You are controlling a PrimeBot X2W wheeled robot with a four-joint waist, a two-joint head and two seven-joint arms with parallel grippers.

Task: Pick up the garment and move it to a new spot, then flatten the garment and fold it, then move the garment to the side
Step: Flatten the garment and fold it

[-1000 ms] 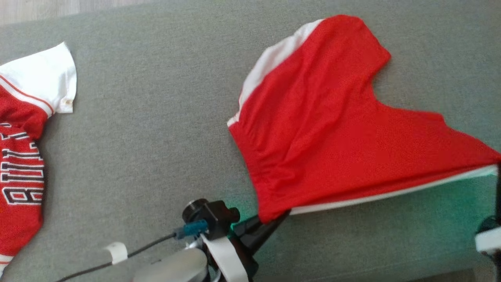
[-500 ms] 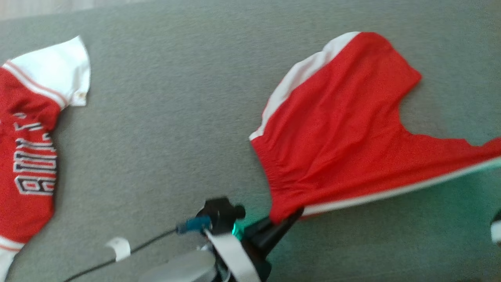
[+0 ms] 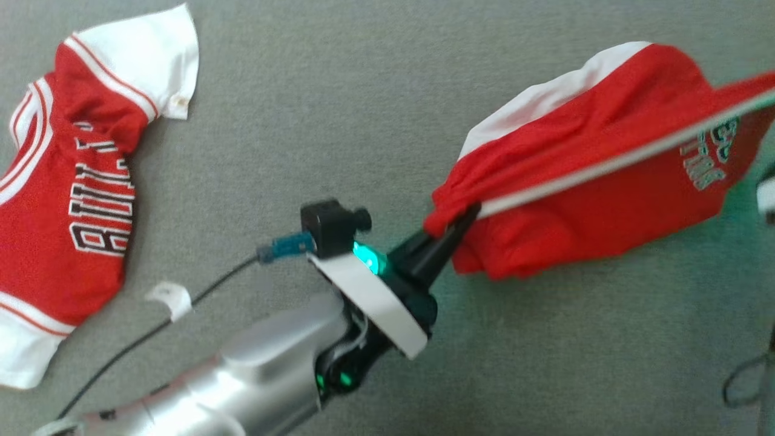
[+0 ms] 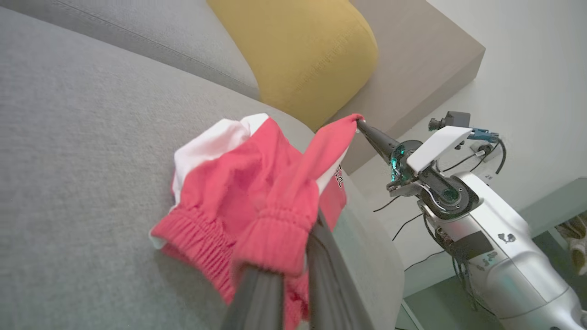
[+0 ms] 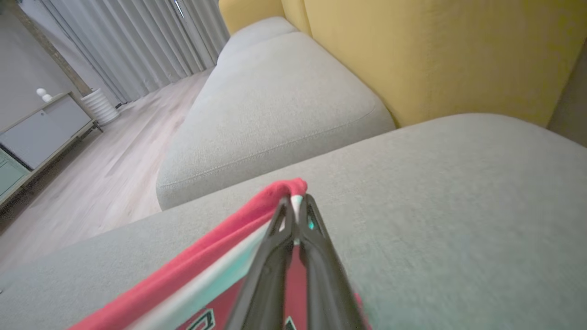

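Note:
The garment is a pair of red shorts (image 3: 581, 181) with white side stripes and an elastic waistband, half lifted off the grey sofa seat (image 3: 339, 97). Its near edge is raised and stretched between my two grippers, so the underside with a printed logo (image 3: 705, 160) shows. My left gripper (image 3: 457, 221) is shut on the waistband corner; in the left wrist view its fingers (image 4: 321, 256) pinch the gathered red elastic. My right gripper (image 5: 296, 201) is shut on the other red corner and appears as a thin dark tip (image 4: 360, 123) in the left wrist view.
A red and white jersey (image 3: 66, 200) with lettering lies flat at the seat's left. A yellow cushion (image 4: 302, 50) leans against the sofa back. A black cable (image 3: 181, 303) trails from my left wrist. The seat's edge drops to the floor (image 5: 91, 169) beyond the shorts.
Both grippers have carried the shorts' near edge away from me, turning the logo side into view. The head camera has also shifted, showing more of the jersey.

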